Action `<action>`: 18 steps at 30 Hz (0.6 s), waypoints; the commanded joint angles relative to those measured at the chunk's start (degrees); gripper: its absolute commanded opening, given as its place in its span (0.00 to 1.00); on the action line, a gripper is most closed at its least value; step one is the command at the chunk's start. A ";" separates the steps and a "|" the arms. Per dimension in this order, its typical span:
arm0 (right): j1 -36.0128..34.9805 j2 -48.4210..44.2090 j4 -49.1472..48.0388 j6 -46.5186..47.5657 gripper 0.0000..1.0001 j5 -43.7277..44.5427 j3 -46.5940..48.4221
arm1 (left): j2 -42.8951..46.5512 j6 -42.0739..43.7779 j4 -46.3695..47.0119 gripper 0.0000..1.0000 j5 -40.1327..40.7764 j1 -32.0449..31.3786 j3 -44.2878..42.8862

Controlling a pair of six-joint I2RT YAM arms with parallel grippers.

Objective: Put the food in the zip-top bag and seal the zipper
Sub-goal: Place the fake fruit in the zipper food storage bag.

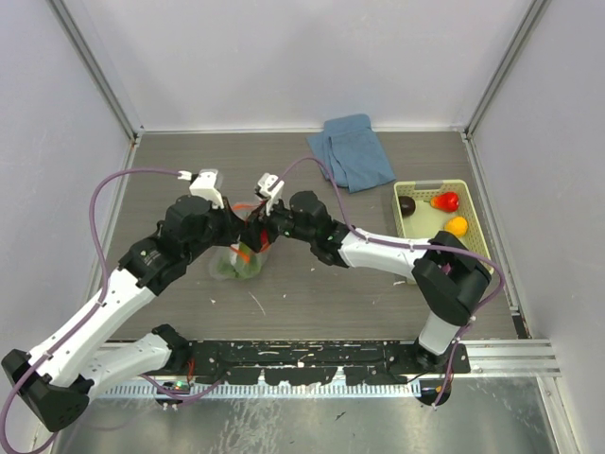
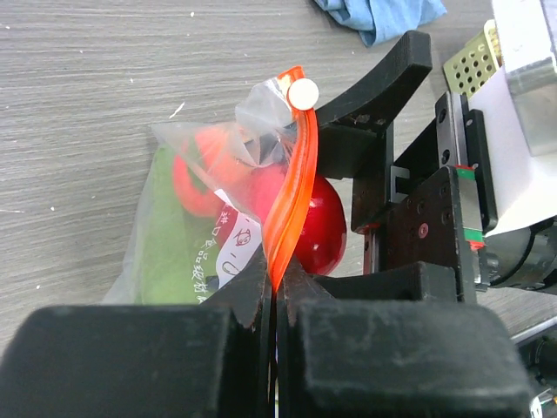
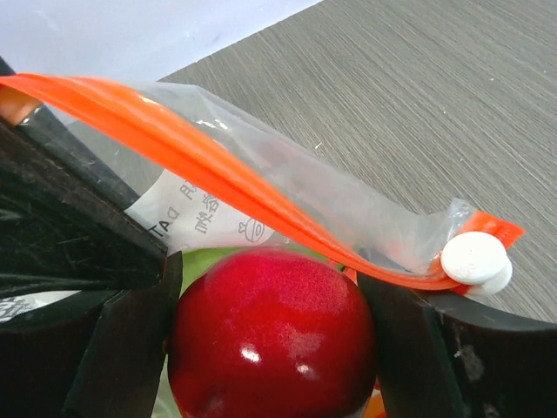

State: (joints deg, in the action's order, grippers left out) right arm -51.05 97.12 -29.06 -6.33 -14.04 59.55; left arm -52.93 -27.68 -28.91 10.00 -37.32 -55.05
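The clear zip-top bag point(image 1: 241, 260) stands at the table's middle with a green leafy vegetable point(image 2: 165, 252) inside. My left gripper point(image 2: 275, 283) is shut on the orange-red zipper point(image 2: 291, 187) and holds the bag's mouth up; the white slider tab point(image 2: 303, 93) is at the strip's far end. My right gripper point(image 3: 271, 287) is shut on a shiny red round fruit point(image 3: 274, 335) right at the bag's mouth, just under the zipper point(image 3: 218, 174) and beside the slider point(image 3: 474, 259). Both grippers meet over the bag in the top view point(image 1: 253, 232).
A pale yellow-green basket point(image 1: 427, 187) at the right holds a dark eggplant point(image 1: 406, 205), a red fruit point(image 1: 445, 200) and an orange fruit point(image 1: 457, 225). A folded blue cloth point(image 1: 350, 149) lies at the back. Grey walls close in the table on three sides.
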 commanded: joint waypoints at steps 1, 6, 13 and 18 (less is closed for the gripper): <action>0.02 0.81 9.37 2.97 0.50 3.14 5.96 | 2.14 -2.77 3.58 0.00 0.99 -0.20 -0.24; -0.03 1.11 28.63 6.41 0.48 12.52 11.74 | 2.07 -3.25 1.80 0.00 4.03 0.12 0.41; 0.02 0.40 44.25 7.91 0.48 19.86 18.01 | -0.20 -2.93 1.62 0.00 2.88 0.16 0.85; 0.02 -1.28 44.88 6.63 0.46 15.97 18.31 | -0.60 -1.97 1.92 0.00 1.78 0.14 0.79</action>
State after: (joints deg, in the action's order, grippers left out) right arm -51.70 98.15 11.84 -0.27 1.15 76.88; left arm -54.33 -30.57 -29.65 11.92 -37.34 -53.43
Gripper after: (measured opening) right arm 0.825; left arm 0.004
